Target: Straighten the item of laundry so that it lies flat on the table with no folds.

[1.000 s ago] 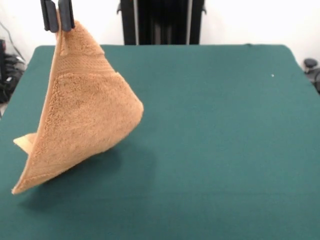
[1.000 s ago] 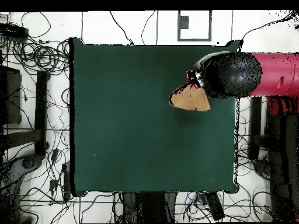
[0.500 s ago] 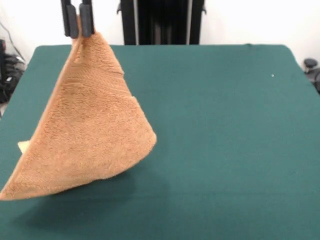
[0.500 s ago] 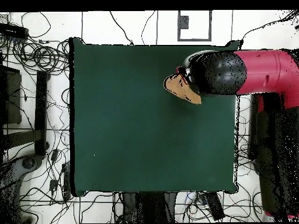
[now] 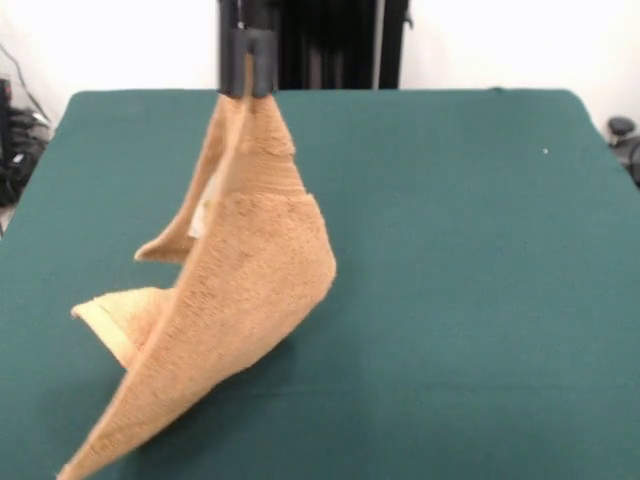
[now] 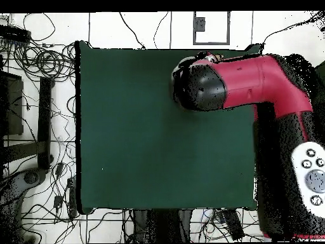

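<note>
The tan terry towel (image 5: 240,290) hangs by one corner from my gripper (image 5: 248,78), which is shut on that corner above the dark green table (image 5: 460,260). The cloth drapes down in a twisted, folded cone. Its lower edge trails toward the front left of the table, and a second flap sticks out to the left. In the overhead view the red and black arm (image 6: 247,79) covers the gripper and nearly all of the towel; only a pale sliver (image 6: 188,61) shows at its upper left.
Cables and equipment (image 6: 38,114) lie on the floor around the table in the overhead view. A small white speck (image 5: 545,152) sits on the table's right side in the front view.
My gripper has carried the towel's corner rightward in the front view, from the left edge toward the middle. The hanging cloth has swung and twisted, its lower edge now trailing lower.
</note>
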Robot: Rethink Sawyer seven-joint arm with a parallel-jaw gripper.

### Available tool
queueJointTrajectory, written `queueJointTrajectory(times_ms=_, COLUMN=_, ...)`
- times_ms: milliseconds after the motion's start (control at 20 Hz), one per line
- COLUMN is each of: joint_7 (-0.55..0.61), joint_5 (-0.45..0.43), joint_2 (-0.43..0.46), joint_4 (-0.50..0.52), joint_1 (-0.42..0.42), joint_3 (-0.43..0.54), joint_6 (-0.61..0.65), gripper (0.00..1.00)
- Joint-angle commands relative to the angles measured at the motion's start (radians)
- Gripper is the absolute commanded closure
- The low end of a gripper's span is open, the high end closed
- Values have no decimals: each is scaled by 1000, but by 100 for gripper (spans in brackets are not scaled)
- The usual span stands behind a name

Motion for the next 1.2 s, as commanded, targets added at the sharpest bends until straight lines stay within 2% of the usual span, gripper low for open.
queueJointTrajectory(times_ms=50, joint_7=292, joint_5=-134, joint_2=30, joint_4=156, joint_1=167, joint_3=-150, joint_6=-188, gripper=100)
queueJointTrajectory(times_ms=450, joint_7=426, joint_5=-193, joint_2=66, joint_4=121, joint_1=337, joint_3=-347, joint_6=-317, gripper=100)
queueJointTrajectory(times_ms=600, joint_7=437, joint_5=-182, joint_2=76, joint_4=106, joint_1=376, joint_3=-399, joint_6=-331, gripper=100)
queueJointTrajectory(times_ms=750, joint_7=513, joint_5=-180, joint_2=98, joint_4=72, joint_1=450, joint_3=-487, joint_6=-294, gripper=100)
queueJointTrajectory(times_ms=950, joint_7=531, joint_5=-173, joint_2=95, joint_4=80, joint_1=477, joint_3=-542, joint_6=-334, gripper=100)
queueJointTrajectory(times_ms=1150, joint_7=782, joint_5=-226, joint_2=132, joint_4=44, joint_1=602, joint_3=-718, joint_6=-457, gripper=100)
queueJointTrajectory(times_ms=1200, joint_7=815, joint_5=-230, joint_2=146, joint_4=37, joint_1=626, joint_3=-753, joint_6=-483, gripper=100)
